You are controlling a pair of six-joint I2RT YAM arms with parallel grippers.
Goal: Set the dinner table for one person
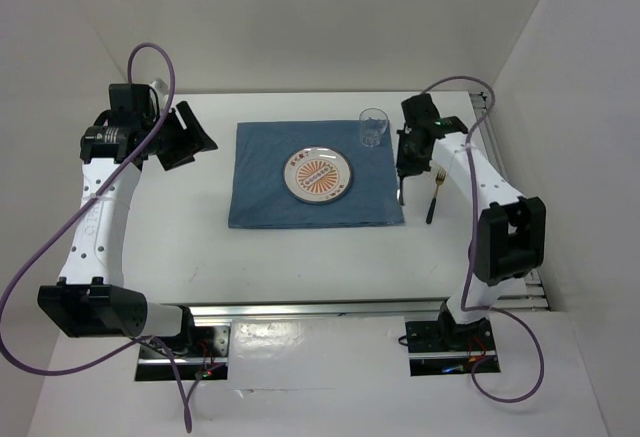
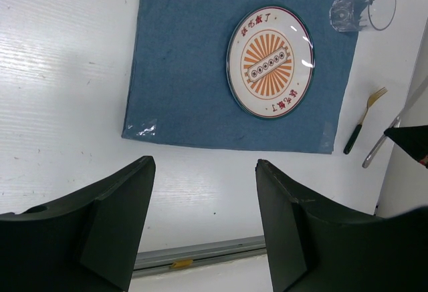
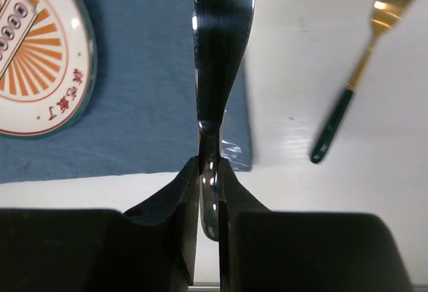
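My left claw [image 2: 204, 165] hangs wide open over the far left of the dinner table [image 1: 200, 247], holding nothing. The blue placemat [image 1: 265, 182] lies mid-table with the plate [image 1: 319, 175] on it and a glass [image 1: 372, 129] on its far right corner. My right claw [image 3: 208, 165] is pinched tight on a knife [image 3: 221, 51], blade over the mat's right edge. The fork [image 3: 354, 85] lies just right of it on bare tabletop.
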